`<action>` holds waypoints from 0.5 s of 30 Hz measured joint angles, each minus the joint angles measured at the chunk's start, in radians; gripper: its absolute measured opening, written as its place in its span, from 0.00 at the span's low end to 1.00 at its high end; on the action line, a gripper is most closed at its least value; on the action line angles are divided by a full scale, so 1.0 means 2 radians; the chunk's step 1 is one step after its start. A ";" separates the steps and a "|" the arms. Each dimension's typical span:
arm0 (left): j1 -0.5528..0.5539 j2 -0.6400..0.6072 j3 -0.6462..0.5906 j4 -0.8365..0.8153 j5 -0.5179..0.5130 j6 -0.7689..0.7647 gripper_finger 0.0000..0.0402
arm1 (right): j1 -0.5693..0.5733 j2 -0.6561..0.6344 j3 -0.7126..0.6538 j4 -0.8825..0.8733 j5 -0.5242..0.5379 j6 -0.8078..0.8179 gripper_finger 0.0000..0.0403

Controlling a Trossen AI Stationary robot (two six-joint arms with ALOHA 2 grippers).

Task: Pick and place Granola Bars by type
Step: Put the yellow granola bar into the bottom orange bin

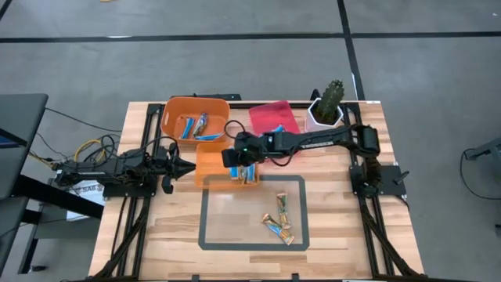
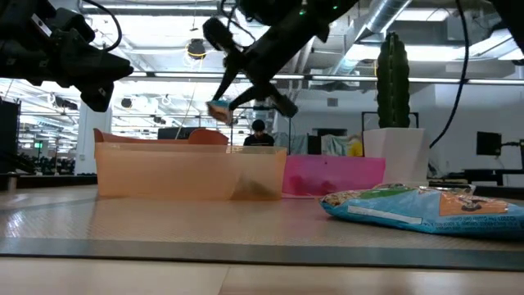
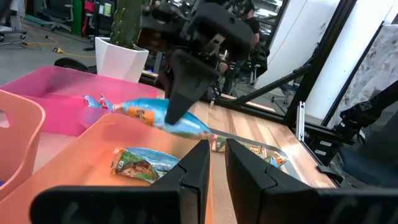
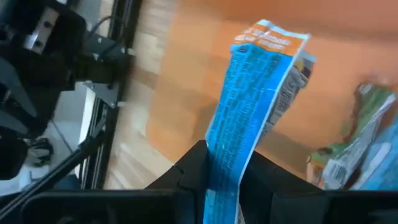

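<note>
We see the right gripper (image 4: 222, 171) clamped on a blue granola bar (image 4: 252, 106), holding it above the small orange bin (image 1: 210, 164) — a green-wrapped bar (image 3: 142, 163) lies inside. The left gripper (image 3: 212, 163) waits just beside that bin, its fingers nearly together, gripping nothing.

The table (image 1: 156, 235) is pale, matt planked wood. The orange bins (image 1: 174, 114) look like smooth plastic, the blue granola bar (image 4: 249, 118) glossy foil, the cactus pot (image 1: 313, 119) matt white.

The blue bar (image 4: 249, 118) runs off the frame between the right pincer's (image 4: 222, 167) fingers.
</note>
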 joint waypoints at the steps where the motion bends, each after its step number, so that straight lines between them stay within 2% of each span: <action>1: 0.000 0.000 0.000 0.000 0.000 0.000 0.11 | 0.000 0.007 0.005 -0.001 -0.002 0.005 0.16; 9: 0.000 0.000 0.000 0.000 0.000 0.000 0.11 | 0.000 0.036 0.009 -0.055 0.004 0.044 0.16; 15: 0.000 0.000 0.000 0.000 0.000 0.000 0.11 | 0.000 0.052 0.013 -0.049 -0.001 0.058 0.16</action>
